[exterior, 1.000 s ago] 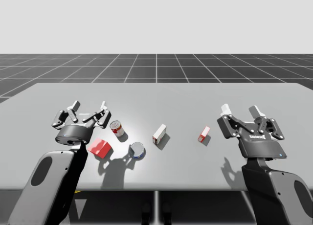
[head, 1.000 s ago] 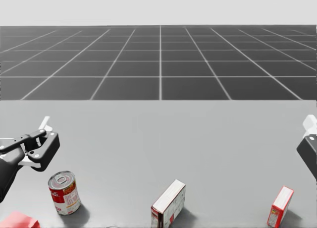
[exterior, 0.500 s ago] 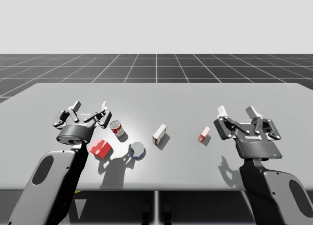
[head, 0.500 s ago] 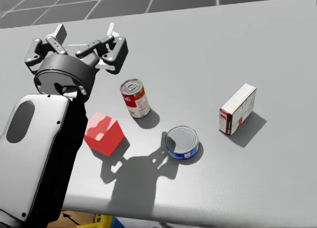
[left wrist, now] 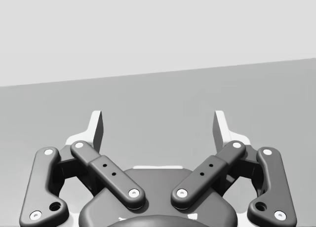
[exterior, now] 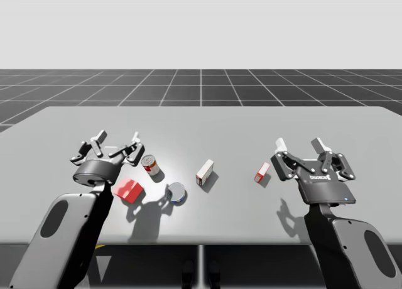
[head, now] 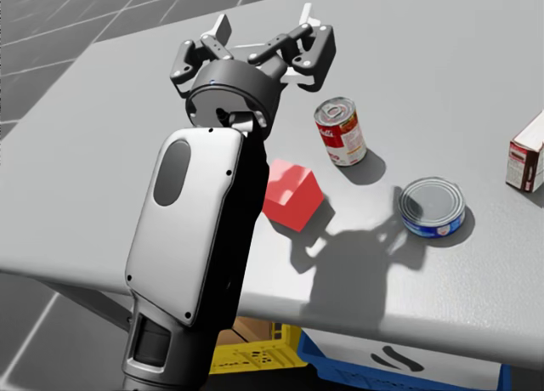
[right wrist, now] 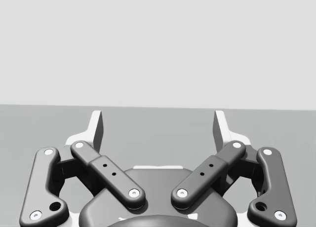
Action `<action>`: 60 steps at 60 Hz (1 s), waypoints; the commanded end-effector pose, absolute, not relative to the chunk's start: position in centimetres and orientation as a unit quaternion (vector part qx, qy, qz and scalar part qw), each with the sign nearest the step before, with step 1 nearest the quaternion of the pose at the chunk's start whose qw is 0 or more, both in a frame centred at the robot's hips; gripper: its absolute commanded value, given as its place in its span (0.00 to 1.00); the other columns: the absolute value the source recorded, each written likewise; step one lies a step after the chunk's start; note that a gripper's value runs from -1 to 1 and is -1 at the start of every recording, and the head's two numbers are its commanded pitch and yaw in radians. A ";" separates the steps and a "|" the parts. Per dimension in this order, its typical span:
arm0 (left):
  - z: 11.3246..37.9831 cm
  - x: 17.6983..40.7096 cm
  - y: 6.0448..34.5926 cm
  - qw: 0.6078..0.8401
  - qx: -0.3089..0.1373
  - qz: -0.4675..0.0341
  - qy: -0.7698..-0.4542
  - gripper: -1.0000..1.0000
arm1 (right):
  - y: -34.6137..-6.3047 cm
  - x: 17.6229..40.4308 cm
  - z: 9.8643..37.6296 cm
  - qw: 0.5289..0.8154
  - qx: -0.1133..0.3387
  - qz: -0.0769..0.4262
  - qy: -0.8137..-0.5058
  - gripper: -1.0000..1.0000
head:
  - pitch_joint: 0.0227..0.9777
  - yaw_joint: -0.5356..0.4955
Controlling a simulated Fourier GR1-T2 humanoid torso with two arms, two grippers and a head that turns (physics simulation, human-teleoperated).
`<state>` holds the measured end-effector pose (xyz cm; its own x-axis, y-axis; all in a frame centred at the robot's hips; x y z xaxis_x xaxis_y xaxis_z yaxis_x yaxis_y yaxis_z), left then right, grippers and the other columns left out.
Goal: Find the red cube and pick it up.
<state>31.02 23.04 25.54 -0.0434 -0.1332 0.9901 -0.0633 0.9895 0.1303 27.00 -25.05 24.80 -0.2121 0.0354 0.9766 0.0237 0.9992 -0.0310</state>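
The red cube [exterior: 128,190] is sitting free on the table [exterior: 251,119], near its front edge on my left side. My left end effector [exterior: 116,141] is hovering over the table beyond the cube, farther from me. It is released: in the left wrist view its 2 fingers [left wrist: 96,131] are standing wide apart with bare table surface between them.

In the head view my left forearm [head: 191,212] is crossing just beside the cube and covering the cube's left edge, so I cannot tell whether they are touching. A red-and-white can [exterior: 149,164] is standing upright beyond the cube, just to the right of the left end effector and apart from it. A low blue tin [exterior: 176,192] is sitting to the right of the cube, near it but not touching, with its lid facing up.

Further right a white box [exterior: 205,172] is standing on end. A small red box [exterior: 262,171] is standing past that, near my right end effector [exterior: 299,144]. That end effector is also released, and in the right wrist view its 2 fingers are spreading wide and looking out across the table top. Below the table's front edge, a yellow crate [head: 255,353] and a blue crate [head: 399,365] are showing in the head view.
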 end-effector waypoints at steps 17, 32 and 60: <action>27.5 25.0 23.6 0.732 0.033 -0.118 -0.671 0.00 | -25.2 27.1 24.7 0.623 -0.036 0.008 -0.781 0.00 | 0.90 0.98; 26.1 21.3 25.7 0.744 0.055 -0.154 -0.648 0.00 | -25.3 27.2 24.8 0.618 -0.047 0.007 -0.785 0.00 | 0.89 0.98; 21.7 18.2 29.4 0.788 -0.013 -0.170 -0.591 0.00 | -25.4 27.3 24.7 0.615 -0.055 0.007 -0.787 0.00 | 0.89 0.97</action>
